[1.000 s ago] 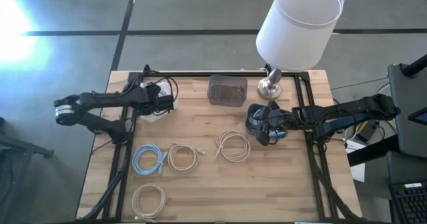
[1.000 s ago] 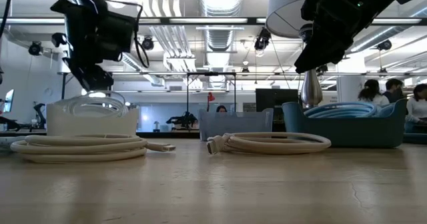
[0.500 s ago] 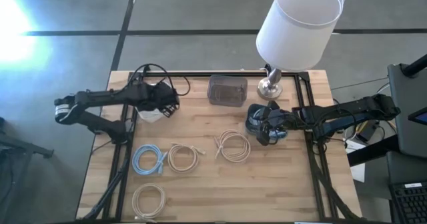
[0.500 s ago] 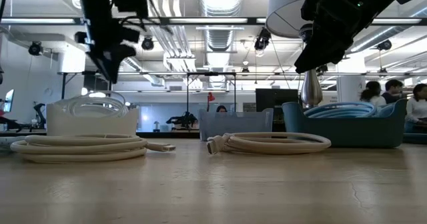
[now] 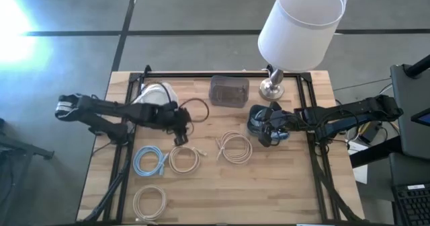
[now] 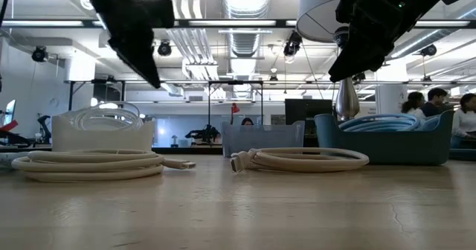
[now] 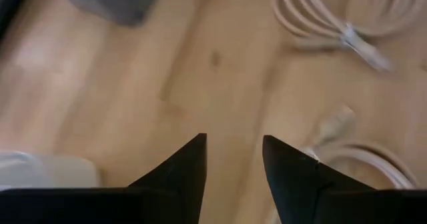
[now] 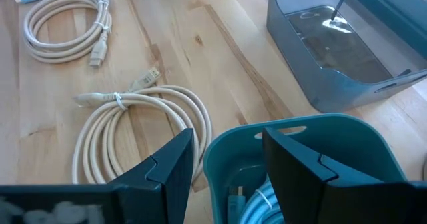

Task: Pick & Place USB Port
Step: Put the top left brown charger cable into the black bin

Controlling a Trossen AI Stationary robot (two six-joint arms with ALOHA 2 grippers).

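Note:
Several coiled cables lie flat on the wooden table: a blue one (image 5: 149,162), a beige one (image 5: 183,159) beside it, another beige one (image 5: 234,147) mid-table and a third (image 5: 149,200) near the front edge. My left gripper (image 5: 180,134) hangs open and empty above bare wood, just beyond the beige coil, its fingers (image 7: 193,164) apart. My right gripper (image 8: 227,147) stands open and empty over the blue bin (image 8: 300,157), which holds a blue cable (image 8: 257,207). A white bin (image 5: 156,93) at the far left holds a pale coil (image 6: 100,116).
A grey bin (image 5: 228,90) stands at the far middle. Beside it is a lamp base (image 5: 272,88), and the white shade (image 5: 299,24) overhangs the far right. Bare wood lies between the coils and along the table's near right part.
My left gripper has swung away from above the white bin toward the table's middle and near side, turning at the wrist. It now hangs above the wood by the beige coil. The right arm has kept still.

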